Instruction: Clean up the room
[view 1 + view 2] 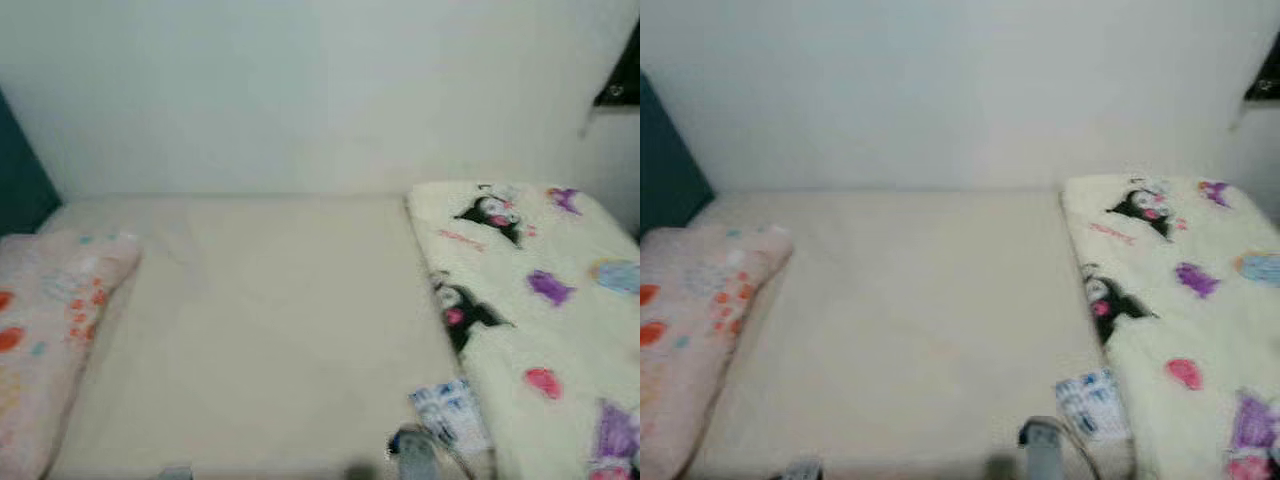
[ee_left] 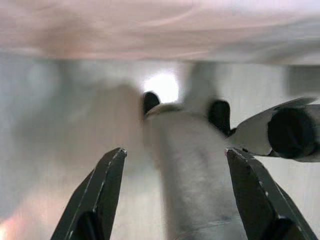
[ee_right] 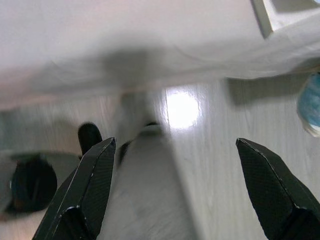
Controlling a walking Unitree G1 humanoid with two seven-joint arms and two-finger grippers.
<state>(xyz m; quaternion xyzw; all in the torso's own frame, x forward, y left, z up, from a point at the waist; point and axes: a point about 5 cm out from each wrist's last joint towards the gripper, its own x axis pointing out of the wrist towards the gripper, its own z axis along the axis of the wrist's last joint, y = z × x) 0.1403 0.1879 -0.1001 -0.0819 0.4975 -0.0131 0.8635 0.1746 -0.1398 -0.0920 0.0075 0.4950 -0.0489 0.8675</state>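
ahead, bare bed (image 1: pixel 270 330) — both pincers, left (image 2: pixel 172 187) and right (image 3: pixel 175 185), released above floor (image 3: pixel 225 165)

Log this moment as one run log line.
scene: bed, pillow left, cartoon blanket right | left gripper: open, idle | right gripper: open, idle

Both eye views look across the bed (image 1: pixel 260 330) from in front of it, sharing it; both wrist views face the floor (image 3: pixel 225 165).
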